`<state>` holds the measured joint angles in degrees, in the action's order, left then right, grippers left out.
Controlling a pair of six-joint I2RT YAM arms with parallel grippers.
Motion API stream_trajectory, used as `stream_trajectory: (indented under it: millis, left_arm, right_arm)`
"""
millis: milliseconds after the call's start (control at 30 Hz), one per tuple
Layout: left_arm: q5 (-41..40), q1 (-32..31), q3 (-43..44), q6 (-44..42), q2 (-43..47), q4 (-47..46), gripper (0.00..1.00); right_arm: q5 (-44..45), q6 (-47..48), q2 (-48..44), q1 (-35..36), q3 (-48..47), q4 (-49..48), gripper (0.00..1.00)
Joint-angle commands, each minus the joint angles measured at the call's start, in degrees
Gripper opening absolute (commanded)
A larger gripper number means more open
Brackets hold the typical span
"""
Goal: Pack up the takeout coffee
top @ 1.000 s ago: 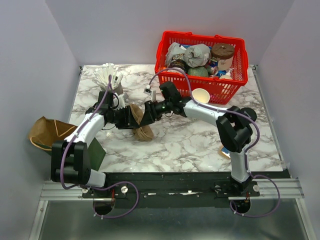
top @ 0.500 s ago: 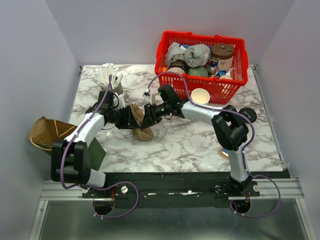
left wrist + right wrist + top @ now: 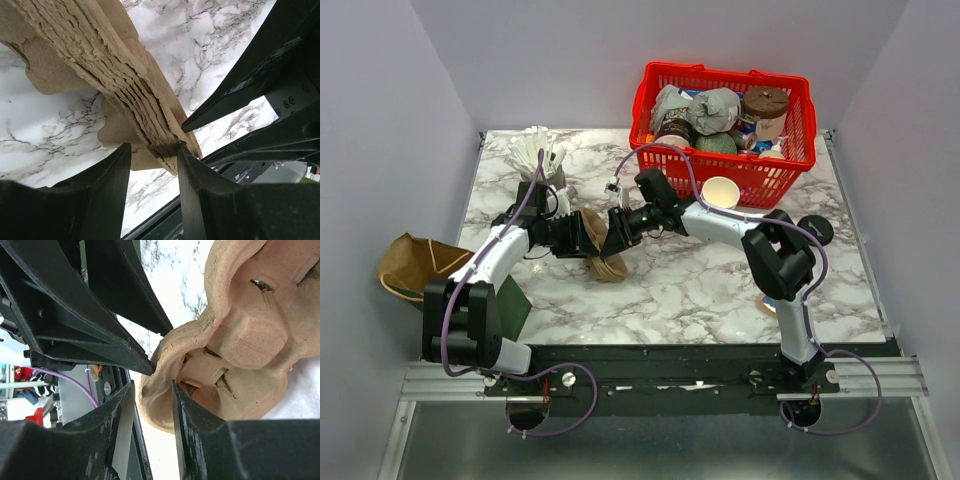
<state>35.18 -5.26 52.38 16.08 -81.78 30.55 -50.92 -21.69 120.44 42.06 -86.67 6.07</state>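
A stack of brown pulp cup carriers (image 3: 607,262) hangs tilted over the table's left middle, one edge resting on the marble. My left gripper (image 3: 583,233) is shut on the stack's edge (image 3: 125,85), which sits between its fingertips (image 3: 152,146). My right gripper (image 3: 613,228) faces it from the right. Its jaws straddle the rim of the outermost carrier (image 3: 250,335). One finger is inside a cup well and a narrow gap remains at the other (image 3: 152,382). A white paper cup (image 3: 721,191) stands open in front of the basket.
A red basket (image 3: 800,150) full of packets and tubs sits at the back right. White stirrers (image 3: 540,150) stand at the back left. A brown paper bag (image 3: 410,265) lies off the table's left edge. A black lid (image 3: 817,229) rests at the right.
My right gripper's jaws have narrowed around the outer carrier's rim. The left gripper and the stack have held still.
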Motion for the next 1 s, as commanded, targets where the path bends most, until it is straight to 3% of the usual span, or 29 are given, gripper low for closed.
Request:
stream_trajectory:
  millis: [0, 367, 567, 633, 667, 967]
  left_arm:
    - [-8.9, 0.6, -2.02, -2.98, -2.16, 3.03, 0.48]
    - [-8.81, 0.6, -1.76, -3.24, -2.42, 2.85, 0.48]
    - [-8.81, 0.69, -2.02, -3.42, -2.16, 2.94, 0.48]
    - [-8.99, 0.69, -2.11, -3.68, -2.07, 2.94, 0.48]
    - [-9.07, 0.69, -2.11, -3.77, -2.07, 3.03, 0.48]
    - [-9.43, 0.77, -2.46, -3.95, -2.07, 2.68, 0.48]
  right_arm:
    - [-1.2, -0.46, 1.9, 0.39, -1.57, -0.53, 0.42]
    - [0.55, -0.02, 2.25, 0.39, -1.92, 0.53, 0.37]
    - [2.57, 0.51, 1.47, 0.39, -1.66, 1.31, 0.22]
    - [4.5, 1.3, 0.94, 0.13, -1.57, 2.63, 0.02]
    - [8.42, 1.48, -0.02, 0.04, -1.57, 3.51, 0.0]
    - [20.06, 2.44, -6.36, -4.36, -0.69, 5.89, 0.0]
